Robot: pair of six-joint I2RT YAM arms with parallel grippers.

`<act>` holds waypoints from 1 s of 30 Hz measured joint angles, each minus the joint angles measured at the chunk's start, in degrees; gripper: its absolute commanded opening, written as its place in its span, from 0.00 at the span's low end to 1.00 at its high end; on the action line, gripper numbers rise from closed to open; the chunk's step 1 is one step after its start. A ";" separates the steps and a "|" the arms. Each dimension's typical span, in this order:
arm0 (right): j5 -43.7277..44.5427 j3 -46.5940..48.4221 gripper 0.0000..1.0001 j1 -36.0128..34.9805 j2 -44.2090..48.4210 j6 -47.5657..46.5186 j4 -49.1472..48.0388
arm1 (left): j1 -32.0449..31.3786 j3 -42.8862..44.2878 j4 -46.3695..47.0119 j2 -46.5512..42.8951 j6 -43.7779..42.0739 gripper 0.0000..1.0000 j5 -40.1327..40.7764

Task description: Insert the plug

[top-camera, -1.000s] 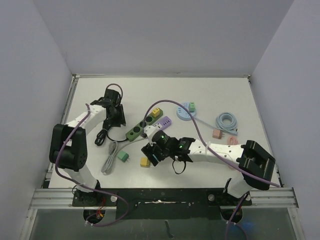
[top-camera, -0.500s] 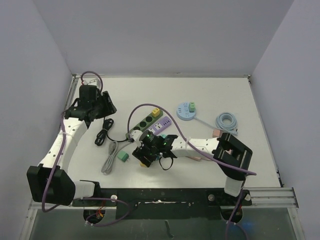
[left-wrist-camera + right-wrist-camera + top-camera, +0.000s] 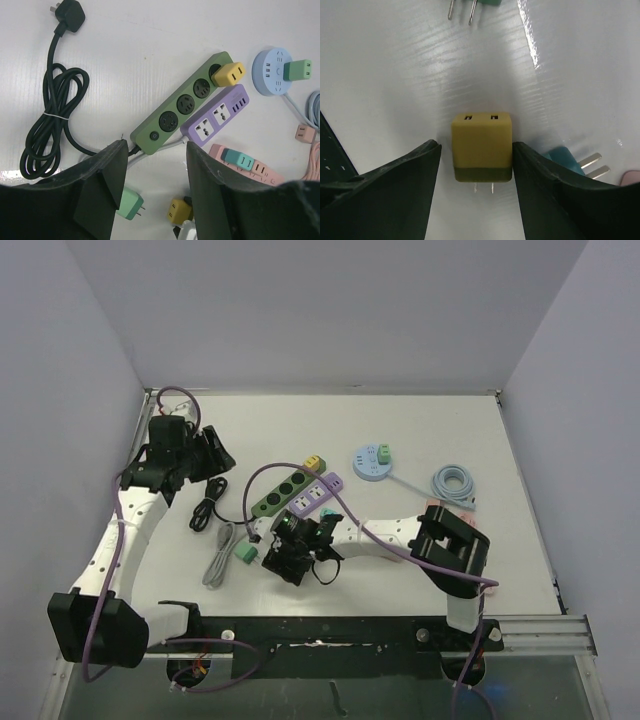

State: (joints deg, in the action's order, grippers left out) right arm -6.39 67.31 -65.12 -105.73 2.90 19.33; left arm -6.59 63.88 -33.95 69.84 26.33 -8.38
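A loose yellow plug (image 3: pixel 481 142) lies flat on the white table, prongs toward the camera, between the fingers of my right gripper (image 3: pixel 476 147). The jaws stand open around it: the right finger is at its side and a narrow gap shows on the left. From above, the right gripper (image 3: pixel 285 562) covers that plug. My left gripper (image 3: pixel 215 455) hangs open and empty over the table's far left, looking down on the green power strip (image 3: pixel 182 107) and the purple one (image 3: pixel 215 117). The left wrist view also catches the loose yellow plug (image 3: pixel 179 216).
Another yellow plug (image 3: pixel 313 461) sits in the green strip's far end. A green plug (image 3: pixel 244 553) and grey cable (image 3: pixel 218 555) lie left of the right gripper. A black coiled cord (image 3: pixel 207 505), round blue socket (image 3: pixel 372 462), pink strip (image 3: pixel 250 162) and coiled cable (image 3: pixel 455 483) lie around.
My left gripper opened and rose over the far left. My right gripper slid left over the loose yellow plug and its jaws narrowed around it.
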 measured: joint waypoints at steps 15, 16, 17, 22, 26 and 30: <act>5.57 -0.42 0.33 -0.66 -1.16 -0.76 -0.20 | 0.00 -2.40 0.35 -0.81 0.79 0.50 -1.49; 5.88 -1.07 0.33 -0.66 -0.66 -0.72 -0.96 | 0.00 -2.49 0.42 -0.94 0.96 0.50 -1.55; 6.34 -2.45 0.33 -0.66 0.31 -0.57 -2.27 | 0.00 -2.58 0.44 -1.09 1.11 0.51 -1.70; 9.40 -10.34 0.34 -0.52 9.25 0.90 -8.85 | 0.00 -3.74 2.19 -1.86 1.60 0.59 -3.45; 14.08 -17.18 0.34 0.63 19.61 3.04 -16.98 | 0.02 -5.27 3.98 -2.23 1.55 0.64 -6.97; 18.60 -23.23 0.34 4.55 28.28 5.20 -24.59 | -0.22 -6.29 6.43 -2.23 1.68 0.66 -13.88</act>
State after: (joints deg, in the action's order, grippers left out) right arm 12.21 44.07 -60.58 -77.45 8.10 -5.26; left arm -6.81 57.58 -27.53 67.61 28.01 -22.26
